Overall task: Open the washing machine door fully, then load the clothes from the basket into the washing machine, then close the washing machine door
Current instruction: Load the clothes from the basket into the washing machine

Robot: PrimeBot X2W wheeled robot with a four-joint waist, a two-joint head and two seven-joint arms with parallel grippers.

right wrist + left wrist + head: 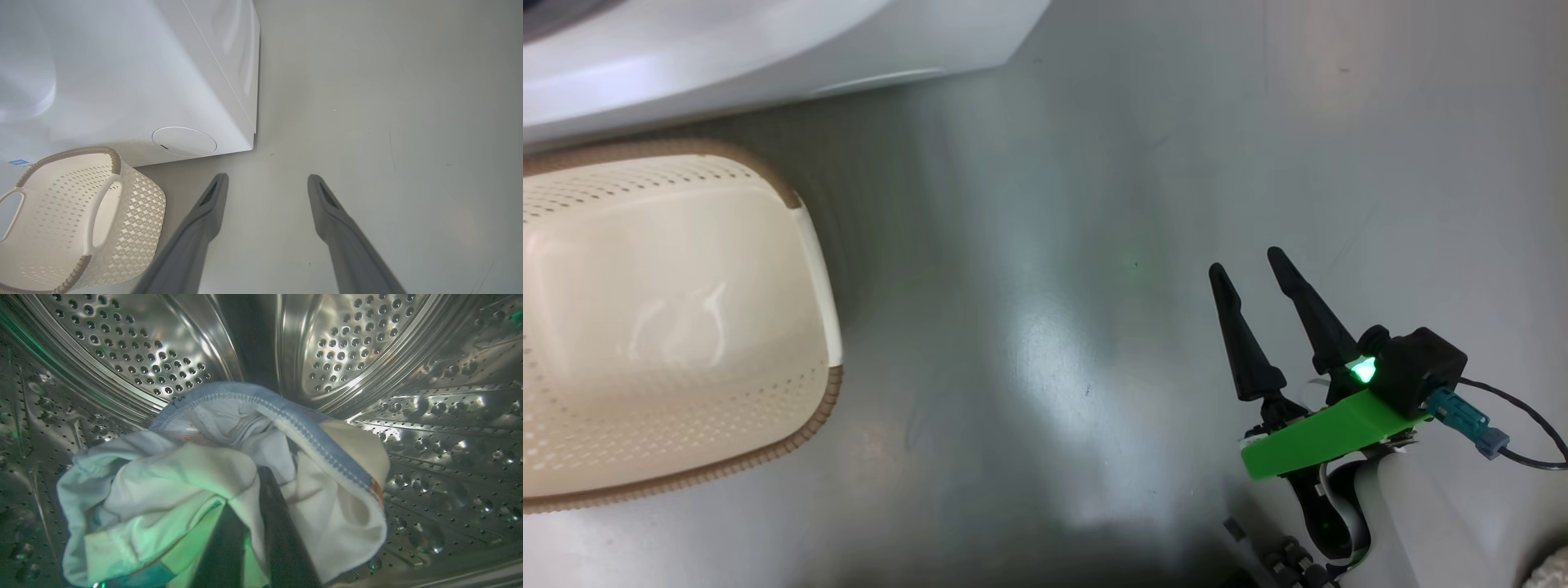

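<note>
**A:** What is seen around the work, and what stands in the way?

**B:** A big white front-loading washing machine (pixel 143 81) is seen on the glossy grey floor (pixel 1054 245). A small cream perforated plastic basket with a brown woven-look rim (pixel 135 212) is set on the floor just beside the machine's front face, near its lower corner. A round white cap (pixel 184 141) is seen low on that face. Inside the perforated steel drum (pixel 143 347), soft pale blue and cream clothes with a blue stitched hem (pixel 184 477) are bunched directly ahead of the left fingers (pixel 282 531).

**A:** How are the fingers held?

**B:** The left fingers are closed on the clothes, with a fold of fabric pinched between them. The right fingers (pixel 1241 351) are spread wide over the floor, well apart from the basket, and only floor is seen between them.

**A:** What is hidden or hard to make out?

**B:** The left fingertips are wrapped in fabric. The cloth is washed in a green tint, so any prints cannot be made out. Whether the bundle rests on the drum wall cannot be told. The basket is cut off at the left edge of the head view, and whether it touches the machine cannot be told.

**A:** Where is room left?

**B:** Open floor is seen to the right of the machine's corner and all around the right fingers. Free drum wall is seen on both sides of the bundle.
</note>
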